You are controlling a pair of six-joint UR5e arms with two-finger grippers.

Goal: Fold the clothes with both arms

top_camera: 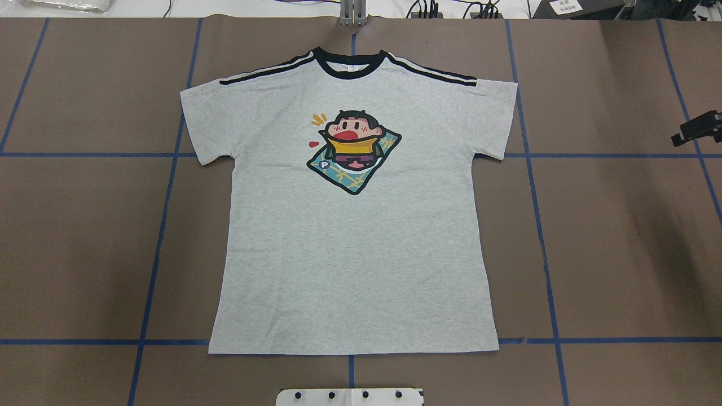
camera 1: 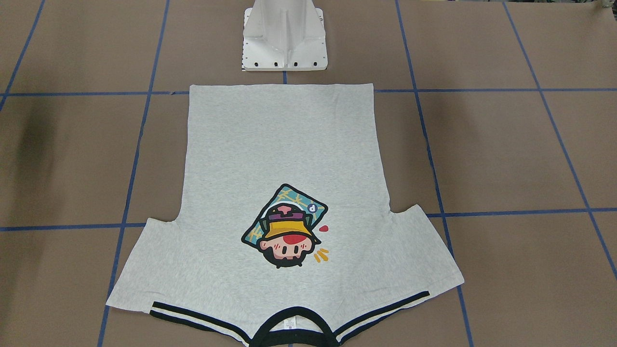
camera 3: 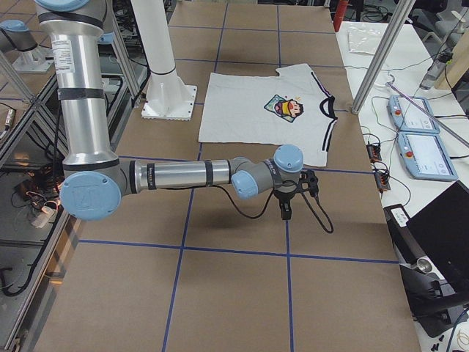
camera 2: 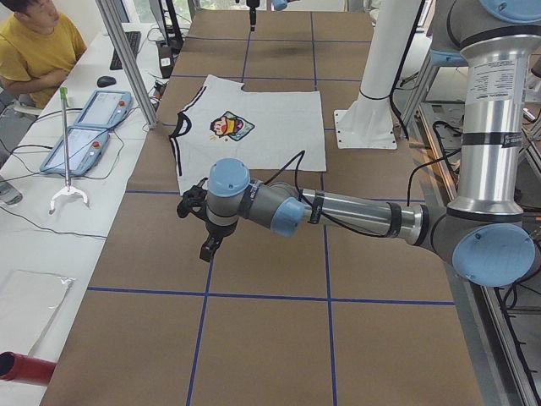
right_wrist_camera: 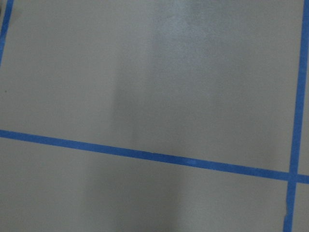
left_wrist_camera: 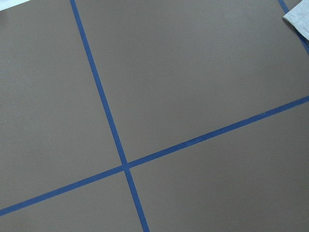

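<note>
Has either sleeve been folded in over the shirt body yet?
No, in the overhead view the T-shirt lies flat, print up, with both sleeves spread out to the sides.

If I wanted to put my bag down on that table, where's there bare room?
The brown table is bare on both sides of the T-shirt, in the squares of blue tape beyond each sleeve. An arm hangs over each side: the right pincer, the left pincer. It is tightest between the hem and the white base block.
</note>
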